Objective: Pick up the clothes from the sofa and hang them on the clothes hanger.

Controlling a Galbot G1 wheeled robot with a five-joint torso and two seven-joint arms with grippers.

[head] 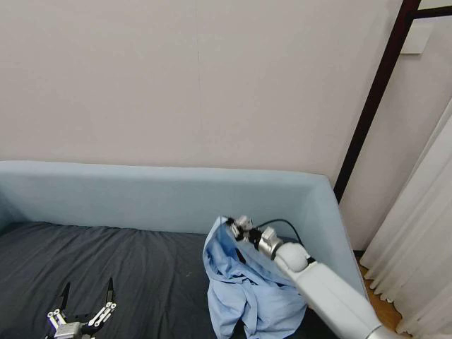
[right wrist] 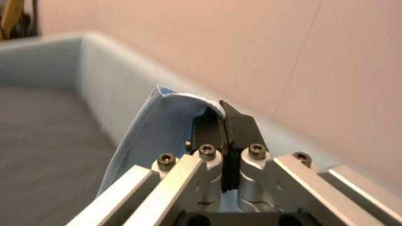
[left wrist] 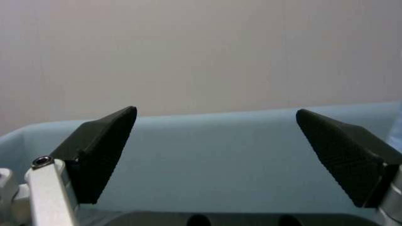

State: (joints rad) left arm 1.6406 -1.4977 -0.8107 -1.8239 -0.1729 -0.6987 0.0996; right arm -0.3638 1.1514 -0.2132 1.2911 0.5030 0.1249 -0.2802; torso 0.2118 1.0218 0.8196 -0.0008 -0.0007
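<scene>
One soft pale blue fabric shirt (head: 247, 300) is the thing to manage. It hangs in loose folds from the right gripper (head: 236, 227), whose jaws are pinched tight on a folded edge at the top of the cloth. The shirt is above the right end of the dark grey seat cushion (head: 106, 261), and its lower folds seem to rest there. It looks light and limp, so it will likely sag and swing, and the thin fabric could slip from so small a pinch. A hold at the collar or a shoulder seam would probably serve better. The left gripper (head: 88, 293) hovers low over the seat, well apart from the shirt, its jaws spread wide and empty. The pale blue upholstered sofa back (head: 141, 198) runs beneath a plain off-white wall (head: 198, 78). A dark door frame (head: 371, 99) and white curtains (head: 417, 240) stand at the right.
</scene>
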